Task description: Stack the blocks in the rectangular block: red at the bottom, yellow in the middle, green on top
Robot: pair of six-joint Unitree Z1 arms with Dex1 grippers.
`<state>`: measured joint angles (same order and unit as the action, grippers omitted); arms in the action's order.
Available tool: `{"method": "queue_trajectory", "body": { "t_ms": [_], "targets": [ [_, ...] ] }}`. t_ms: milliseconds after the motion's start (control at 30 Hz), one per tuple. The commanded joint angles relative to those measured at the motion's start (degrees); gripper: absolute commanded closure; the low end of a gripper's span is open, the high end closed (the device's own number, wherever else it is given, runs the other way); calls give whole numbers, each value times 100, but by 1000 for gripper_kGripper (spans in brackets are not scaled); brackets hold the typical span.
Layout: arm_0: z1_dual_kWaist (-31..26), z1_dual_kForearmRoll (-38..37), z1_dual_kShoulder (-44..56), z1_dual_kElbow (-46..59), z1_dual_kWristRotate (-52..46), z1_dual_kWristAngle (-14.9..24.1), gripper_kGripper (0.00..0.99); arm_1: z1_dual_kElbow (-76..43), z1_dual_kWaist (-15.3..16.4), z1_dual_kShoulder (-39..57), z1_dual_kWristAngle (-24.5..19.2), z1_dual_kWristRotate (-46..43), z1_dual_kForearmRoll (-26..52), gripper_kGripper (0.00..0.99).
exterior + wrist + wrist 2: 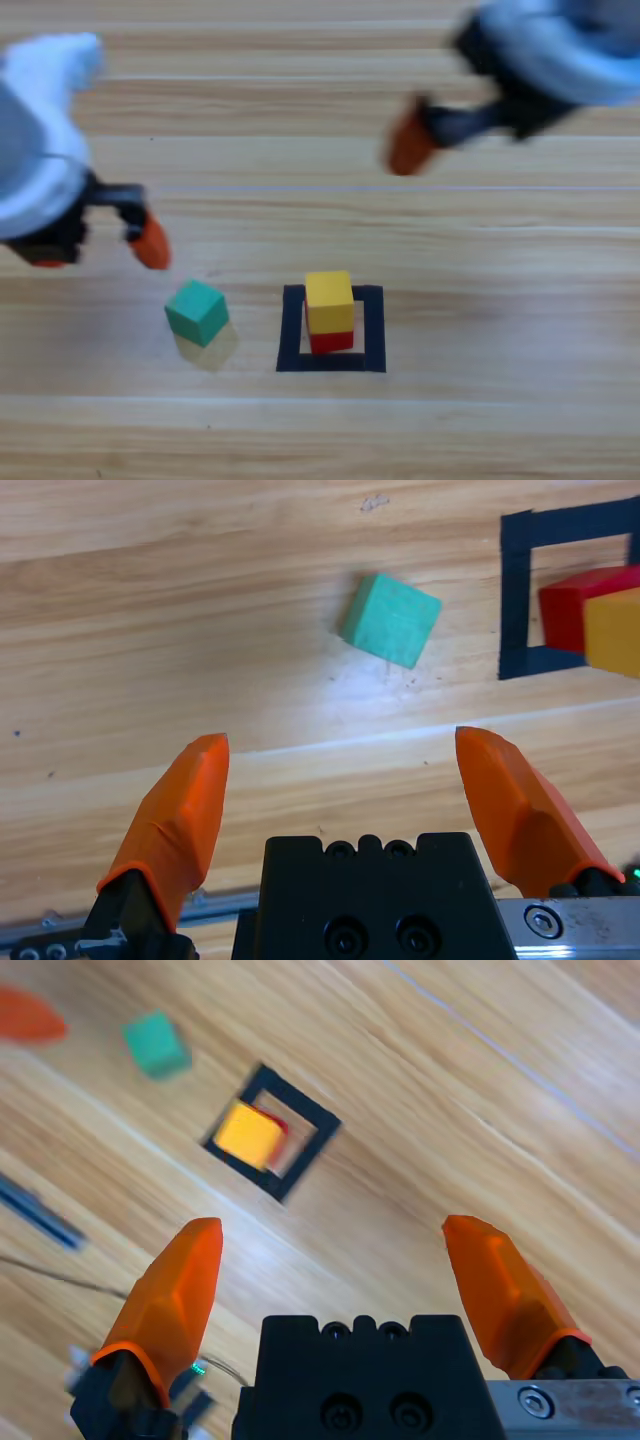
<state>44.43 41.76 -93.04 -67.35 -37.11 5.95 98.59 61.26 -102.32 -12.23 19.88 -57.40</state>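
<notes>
Left fingers [340, 765] spread wide, empty, green cube [391, 619] just ahead, untouched.

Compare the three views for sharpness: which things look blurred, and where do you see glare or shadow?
High view: both arms are soft, the right end effector smeared; the green cube casts a shadow below it. Left wrist view: crisp, with a pale sheen on the table beside the green cube. Right wrist view: the yellow cube looks soft.
</notes>
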Motion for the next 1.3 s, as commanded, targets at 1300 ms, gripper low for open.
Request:
{"method": "queue_trajectory", "body": {
  "t_ms": [1300],
  "targets": [
    [-189, -1398, -2157, 240, 1487, -314, 143, -2871, -1688, 36, 2094, -2217, 1926, 0]
  ]
}}
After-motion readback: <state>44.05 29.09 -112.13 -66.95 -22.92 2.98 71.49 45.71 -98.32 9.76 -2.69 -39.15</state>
